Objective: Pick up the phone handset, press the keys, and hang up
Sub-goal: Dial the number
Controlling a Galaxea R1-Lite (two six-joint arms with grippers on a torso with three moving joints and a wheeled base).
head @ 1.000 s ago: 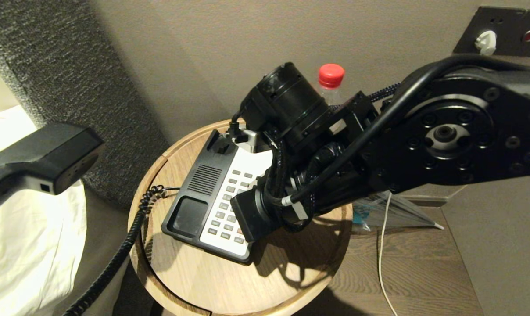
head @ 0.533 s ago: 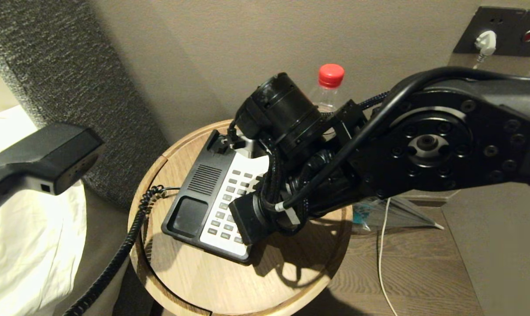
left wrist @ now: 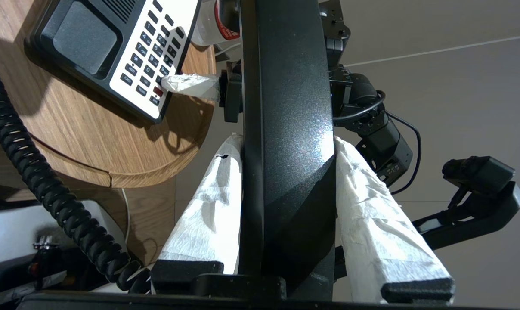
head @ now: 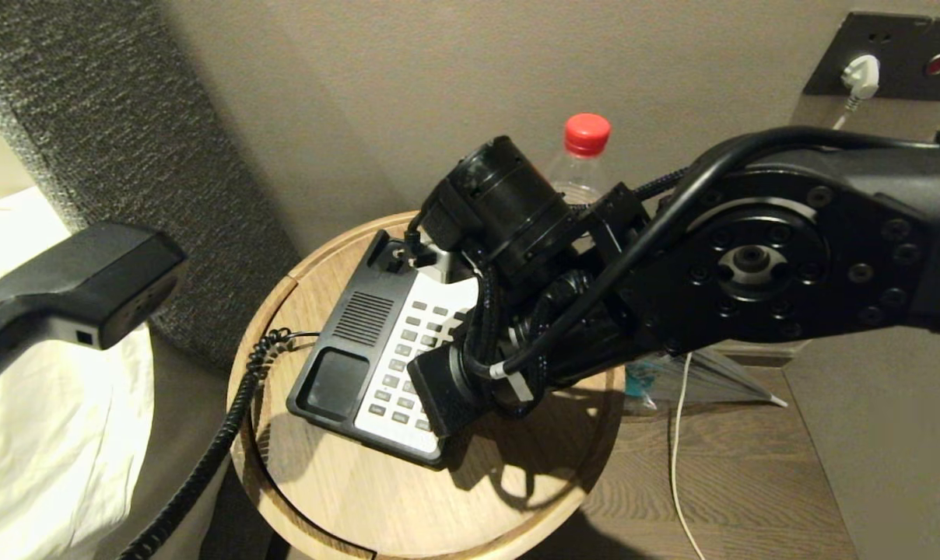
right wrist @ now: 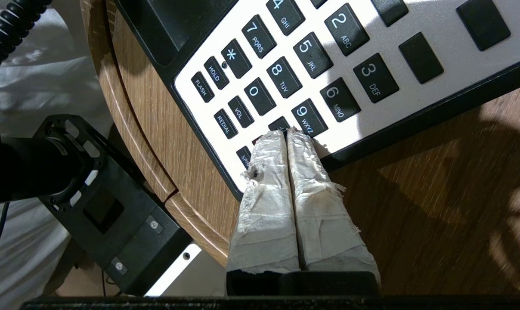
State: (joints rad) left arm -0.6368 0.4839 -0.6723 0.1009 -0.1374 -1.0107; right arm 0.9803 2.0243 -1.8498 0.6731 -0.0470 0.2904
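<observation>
The black phone handset [head: 73,280] hangs in the air left of the table, off its base. My left gripper [left wrist: 286,140] is shut on it, with a white-wrapped finger [left wrist: 208,202] on each side of the bar [left wrist: 286,86]. Its coiled cord [head: 205,459] runs down to the black-and-white phone base [head: 345,342]. My right gripper [right wrist: 286,131] is shut. Its wrapped fingertips are pressed together on the keys [right wrist: 281,77], at the key just beside the 9. In the head view the right arm [head: 750,264] hides those fingers.
The phone sits on a round wooden table [head: 377,498]. A clear bottle with a red cap [head: 587,136] stands behind the arm. A grey padded headboard [head: 89,117] and white bedding [head: 34,435] lie left. A wall socket with a white plug [head: 859,74] and cable [head: 676,467] are right.
The right arm's elbow has sunk a little and shifted left, while its wrist stays over the keypad. The handset and the left gripper have not moved.
</observation>
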